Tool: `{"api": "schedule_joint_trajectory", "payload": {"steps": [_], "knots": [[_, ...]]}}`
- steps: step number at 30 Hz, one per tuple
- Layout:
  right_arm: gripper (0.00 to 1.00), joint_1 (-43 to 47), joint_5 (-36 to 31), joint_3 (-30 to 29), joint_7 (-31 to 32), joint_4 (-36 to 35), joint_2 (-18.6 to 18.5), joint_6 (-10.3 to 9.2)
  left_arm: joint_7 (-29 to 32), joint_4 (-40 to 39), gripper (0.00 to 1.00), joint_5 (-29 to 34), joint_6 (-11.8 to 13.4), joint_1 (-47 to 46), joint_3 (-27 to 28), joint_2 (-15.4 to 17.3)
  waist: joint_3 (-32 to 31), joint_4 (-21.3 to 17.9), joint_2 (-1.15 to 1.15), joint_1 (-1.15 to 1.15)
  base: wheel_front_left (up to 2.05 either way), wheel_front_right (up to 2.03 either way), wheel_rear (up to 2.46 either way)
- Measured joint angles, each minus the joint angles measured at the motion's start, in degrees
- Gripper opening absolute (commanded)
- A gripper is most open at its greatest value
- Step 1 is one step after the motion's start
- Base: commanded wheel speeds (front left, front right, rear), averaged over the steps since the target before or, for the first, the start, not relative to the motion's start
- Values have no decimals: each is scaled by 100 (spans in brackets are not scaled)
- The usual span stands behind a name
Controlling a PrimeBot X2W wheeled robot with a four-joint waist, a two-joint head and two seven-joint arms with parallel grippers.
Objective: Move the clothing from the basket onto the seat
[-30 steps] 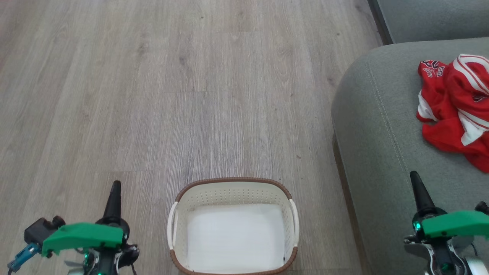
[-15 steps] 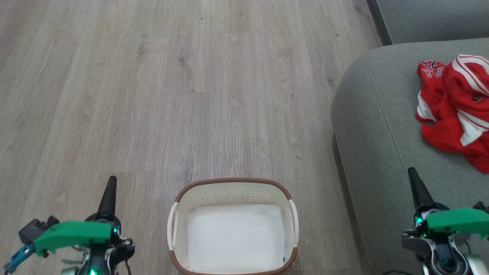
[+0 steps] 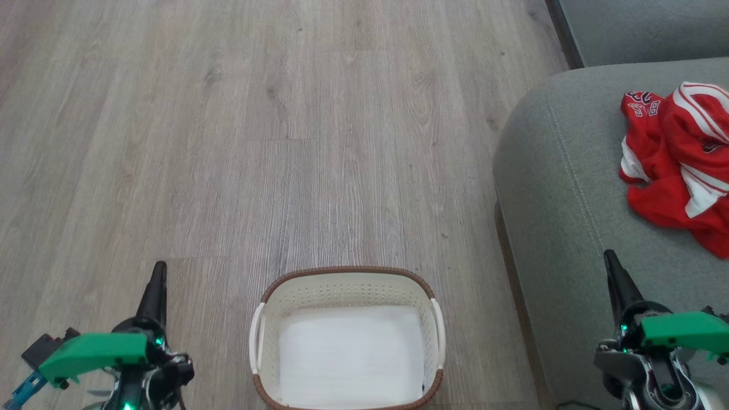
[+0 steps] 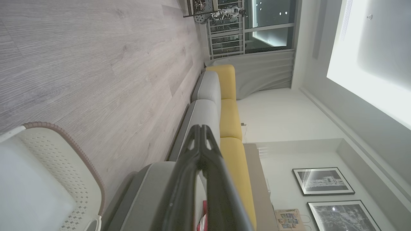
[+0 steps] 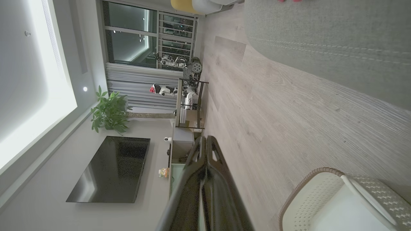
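The clothing (image 3: pixel 678 159) lies crumpled on the seat (image 3: pixel 558 188). The basket (image 3: pixel 347 270) stands on the floor (image 3: pixel 285 142) beside it. Left gripper (image 3: pixel 159 266) and right gripper (image 3: pixel 608 254): each clenched, grasping nothing

Head view: even, diffuse room light, moderately bright, with no hard shadows on the plank floor (image 3: pixel 285 142). A narrow dark band lies under the edge of the seat (image 3: pixel 558 199), just left of the right gripper (image 3: pixel 609 256). The bottom of the basket (image 3: pixel 347 287), to the right of the left gripper (image 3: pixel 160 266), is washed out almost to white and its detail is lost.

Left wrist view: the ceiling light panel (image 4: pixel 369 64) to the right of the fingers is blown out. The fingers are dark and soft near the lens. Straight lines bow at the frame edges.

Right wrist view: the ceiling light panel (image 5: pixel 32 80) left of the fingers glares. The floor beside the fingers looks smeared, possibly by motion blur.
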Motion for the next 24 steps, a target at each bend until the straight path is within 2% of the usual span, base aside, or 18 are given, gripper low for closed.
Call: {"api": "schedule_joint_trajectory", "payload": {"steps": [12, 24], "knots": [[0, -92, 584, -91, 186, 33, 107, 0, 189, 30, 0, -684, -110, -96, 158, -15, -15, -5, 0, 0, 0, 0, 0], [0, -93, 600, -101, 211, 37, 122, 0, 194, 31, 0, -713, -110, -104, 170, -21, -15, -5, 0, 0, 0, 0, 0]]}}
